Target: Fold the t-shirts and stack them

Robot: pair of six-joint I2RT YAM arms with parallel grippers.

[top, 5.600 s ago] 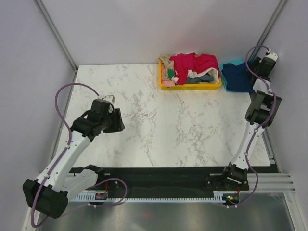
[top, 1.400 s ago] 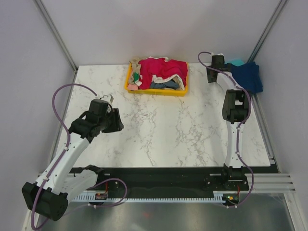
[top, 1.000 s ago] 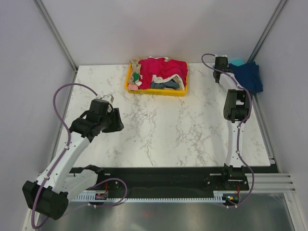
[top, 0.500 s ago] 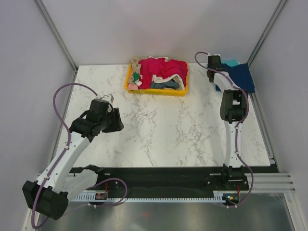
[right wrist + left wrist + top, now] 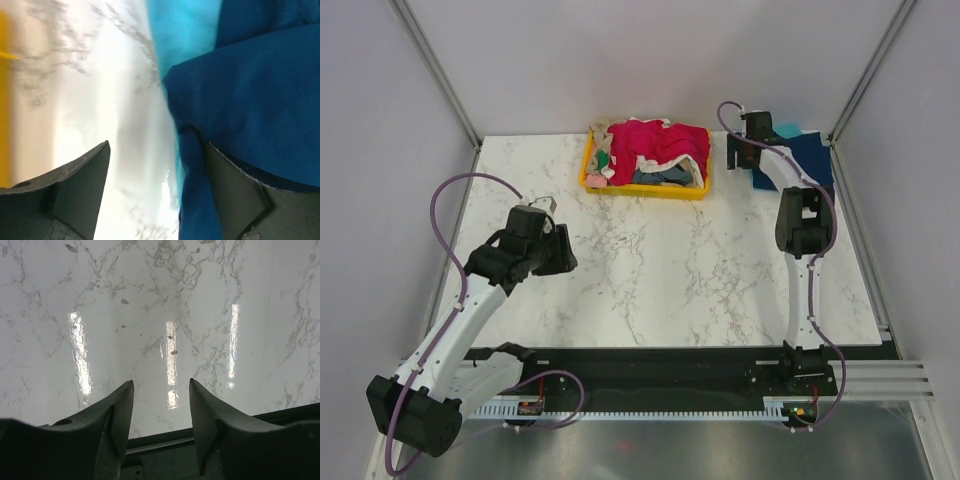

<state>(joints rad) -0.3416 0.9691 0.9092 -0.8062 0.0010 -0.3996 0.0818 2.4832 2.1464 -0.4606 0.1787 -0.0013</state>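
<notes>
A yellow tray (image 5: 642,192) at the back of the table holds a heap of t-shirts, a crimson-pink one (image 5: 658,140) on top. To its right lies a dark blue t-shirt (image 5: 808,160) over a teal one (image 5: 787,130). My right gripper (image 5: 735,152) hovers at that pile's left edge. In the right wrist view the right gripper (image 5: 156,145) is open wide, its right finger over the blue t-shirt (image 5: 260,75), whose edge and the teal t-shirt (image 5: 185,30) lie between the jaws. My left gripper (image 5: 560,252) (image 5: 161,382) is open over bare marble.
The tray's yellow side (image 5: 4,100) shows at the left edge of the right wrist view, a short gap of marble from the pile. The table's near edge and black rail (image 5: 160,442) lie just beyond the left fingers. Walls enclose the table closely.
The tray went from the back right to the back middle several seconds ago. Over the last second the right gripper and the blue-and-teal pile shifted left, and its jaws opened wide. The left arm stayed still.
</notes>
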